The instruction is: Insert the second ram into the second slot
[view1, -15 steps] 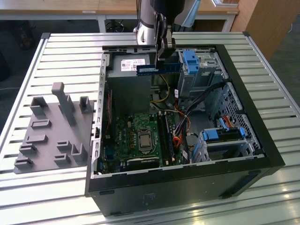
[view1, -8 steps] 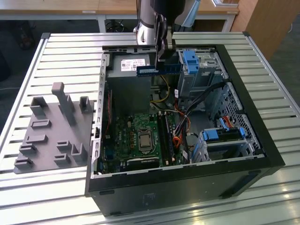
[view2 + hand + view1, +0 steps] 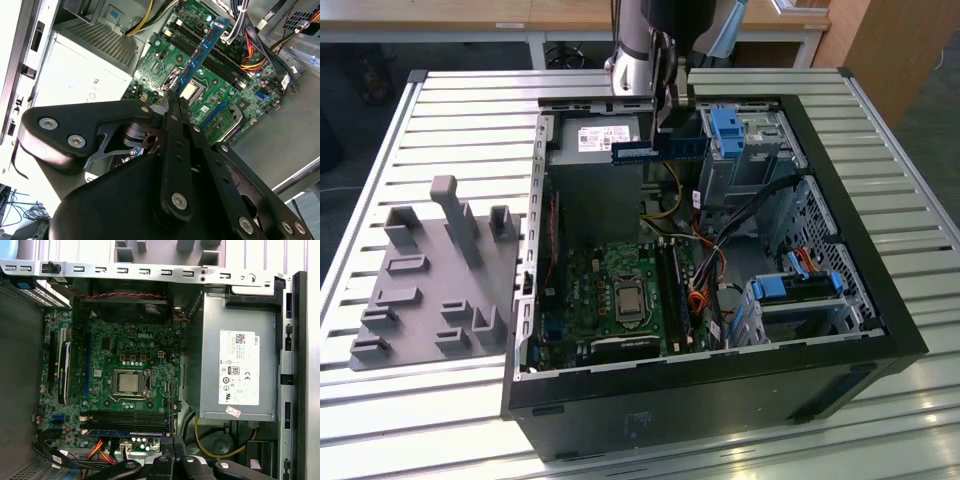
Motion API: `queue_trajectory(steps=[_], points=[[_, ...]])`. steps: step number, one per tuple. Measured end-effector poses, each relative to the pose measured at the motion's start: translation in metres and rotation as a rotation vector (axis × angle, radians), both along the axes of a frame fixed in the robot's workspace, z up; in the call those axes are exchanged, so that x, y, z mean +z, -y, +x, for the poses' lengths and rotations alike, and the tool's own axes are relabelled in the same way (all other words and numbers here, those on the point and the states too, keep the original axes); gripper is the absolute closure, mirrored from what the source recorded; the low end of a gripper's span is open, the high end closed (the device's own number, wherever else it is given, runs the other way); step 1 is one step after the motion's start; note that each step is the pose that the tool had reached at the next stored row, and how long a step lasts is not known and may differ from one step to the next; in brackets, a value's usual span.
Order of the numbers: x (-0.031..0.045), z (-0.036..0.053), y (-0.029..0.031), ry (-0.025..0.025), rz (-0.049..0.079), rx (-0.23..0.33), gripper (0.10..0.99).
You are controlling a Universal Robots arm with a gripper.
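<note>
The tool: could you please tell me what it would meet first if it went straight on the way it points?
Probably the motherboard, near the slots: the tool, shut on the ram, points down into the open case. Depth is unclear.

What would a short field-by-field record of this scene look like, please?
gripper: black gripper, shut on the stick
held item: thin blue circuit-board memory stick with dark chips, in the air above the board
target area: long dark memory slots on the green motherboard, beside the silver processor socket
enclosure: open black computer case on a slatted metal table
progress: stick not yet seated in a slot
</note>
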State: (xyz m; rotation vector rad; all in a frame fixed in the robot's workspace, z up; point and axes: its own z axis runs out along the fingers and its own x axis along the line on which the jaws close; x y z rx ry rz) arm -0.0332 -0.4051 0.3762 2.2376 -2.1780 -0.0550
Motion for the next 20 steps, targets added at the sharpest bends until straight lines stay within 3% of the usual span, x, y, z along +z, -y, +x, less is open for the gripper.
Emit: queue_trajectory(steps=[20], points=[[0.0000,0.0000,0.0015,0.0000,0.000,-0.014,0.973]])
